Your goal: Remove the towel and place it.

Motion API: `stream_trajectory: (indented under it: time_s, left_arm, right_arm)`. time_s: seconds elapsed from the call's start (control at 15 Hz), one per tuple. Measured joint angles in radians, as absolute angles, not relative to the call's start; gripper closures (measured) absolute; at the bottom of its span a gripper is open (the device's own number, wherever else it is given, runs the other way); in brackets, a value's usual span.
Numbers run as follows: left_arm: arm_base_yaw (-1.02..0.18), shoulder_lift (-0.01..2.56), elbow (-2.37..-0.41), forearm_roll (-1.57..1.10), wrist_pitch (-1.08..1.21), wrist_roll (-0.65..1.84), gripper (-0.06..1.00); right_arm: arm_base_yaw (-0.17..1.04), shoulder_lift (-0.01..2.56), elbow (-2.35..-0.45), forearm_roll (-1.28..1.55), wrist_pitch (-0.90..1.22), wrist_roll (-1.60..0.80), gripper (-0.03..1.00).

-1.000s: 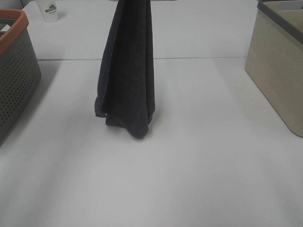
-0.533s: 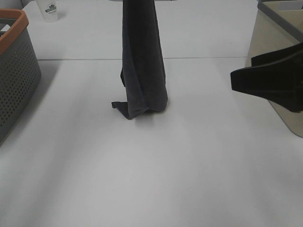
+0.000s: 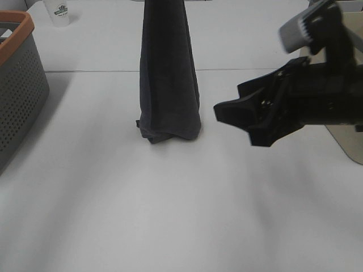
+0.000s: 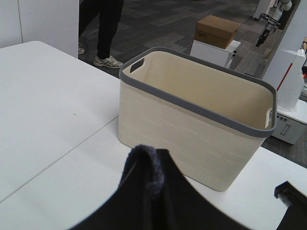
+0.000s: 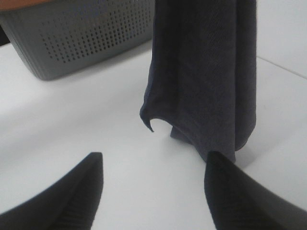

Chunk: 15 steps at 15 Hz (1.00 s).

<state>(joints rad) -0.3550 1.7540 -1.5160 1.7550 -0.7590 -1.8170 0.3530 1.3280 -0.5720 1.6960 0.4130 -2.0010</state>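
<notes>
Left gripper [image 4: 152,160]: clamped on towel [image 3: 168,73] fold. Towel: hanging as narrow column, lower end clear of table [image 3: 170,215], between grey basket [image 3: 17,85] and beige basket [image 4: 192,124]. Right gripper [image 3: 235,123]: spread wide, near towel, not touching.

White counter [image 3: 170,221] carries grey perforated basket [image 3: 20,96] left, beige basket [image 4: 192,139] right, cup [image 3: 59,14] far-left; towel [image 3: 167,73] bottom hangs above mid-counter.

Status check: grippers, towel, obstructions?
Left gripper shut on towel, hanging, bottom edge clear of table. Right gripper open, beside towel's lower end. Nothing between them.
</notes>
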Motion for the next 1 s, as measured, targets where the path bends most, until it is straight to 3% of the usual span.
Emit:
stream_trajectory:
  time_s: [0.27,1.0]
  left_arm:
    - [-0.355,1.754,-1.516,1.755,-0.759,-1.817,0.94]
    - [-0.355,1.754,-1.516,1.755,-0.759,-1.813,0.94]
  right_arm:
    - [0.529,1.554,-0.713,1.730,0.275,-2.021,0.35]
    - [0.535,1.945,-1.006,1.740,0.295,-1.967,0.35]
